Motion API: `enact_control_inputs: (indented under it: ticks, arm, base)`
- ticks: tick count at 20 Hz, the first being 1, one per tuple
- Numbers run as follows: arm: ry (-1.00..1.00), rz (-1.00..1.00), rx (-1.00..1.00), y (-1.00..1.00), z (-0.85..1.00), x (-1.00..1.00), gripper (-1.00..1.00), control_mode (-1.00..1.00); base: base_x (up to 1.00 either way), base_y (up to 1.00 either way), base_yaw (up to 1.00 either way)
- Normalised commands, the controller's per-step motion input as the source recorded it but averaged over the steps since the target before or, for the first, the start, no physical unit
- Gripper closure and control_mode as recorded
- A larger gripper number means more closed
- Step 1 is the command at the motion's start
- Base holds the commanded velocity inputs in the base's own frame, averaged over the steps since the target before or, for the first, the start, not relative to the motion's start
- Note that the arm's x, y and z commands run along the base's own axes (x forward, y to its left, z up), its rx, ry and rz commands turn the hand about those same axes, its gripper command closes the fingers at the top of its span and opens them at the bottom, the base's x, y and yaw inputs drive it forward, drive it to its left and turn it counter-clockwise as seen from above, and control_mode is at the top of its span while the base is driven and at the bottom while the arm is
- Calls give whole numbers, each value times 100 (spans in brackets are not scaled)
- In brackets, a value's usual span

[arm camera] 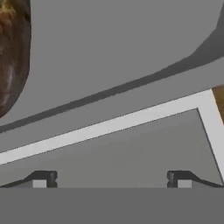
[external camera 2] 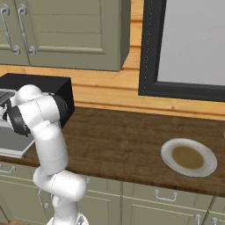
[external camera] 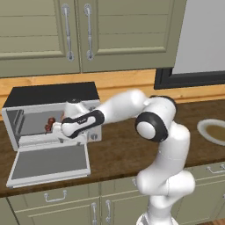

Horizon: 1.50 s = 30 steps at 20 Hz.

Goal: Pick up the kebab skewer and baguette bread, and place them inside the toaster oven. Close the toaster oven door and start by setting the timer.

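One kebab skewer (external camera: pixel 49 124) is seen lying inside the one toaster oven (external camera: pixel 52 114), whose one toaster oven door (external camera: pixel 49 162) is dropped flat onto the tabletop (external camera: pixel 127 149). The one hand (arm camera: pixel 112 179), fingers spread wide and empty at the oven mouth, should be drawn straight back clear of the door. One plate (external camera 2: pixel 189 157) is counted well apart; a brownish thing (arm camera: pixel 13 52) is glimpsed, bread or skewer cannot be told.

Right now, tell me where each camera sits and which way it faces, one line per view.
Left base view: behind the arm to its left, looking down at the toaster oven, its toaster oven door dropped open, the kebab skewer inside; white arm reaching in.
Right base view: behind to its right, facing the counter and a plate; arm at left.
Hand view: on the hand, over the door; open pincer below.
Shared: both base views show the oven.
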Motion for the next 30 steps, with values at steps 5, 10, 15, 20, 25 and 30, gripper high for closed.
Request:
enact_control_inputs:
  ticks: [5,10,15,20,25,30]
  arm:
    - [-2,-21,-1,10,-5,31,-100,-100]
    - [0,-17,0,0,-1,0,-100,-100]
    - [0,-1,0,-7,5,-72,-100,-100]
    - [0,9,0,-5,0,-100,-100,-100]
    - [0,16,0,0,0,-100,-100,-100]
    - [4,22,0,0,0,-100,-100,-100]
  base:
    - [0,0,0]
    - [0,0,0]
    - [0,0,0]
    - [0,0,0]
    - [0,0,0]
    - [0,0,0]
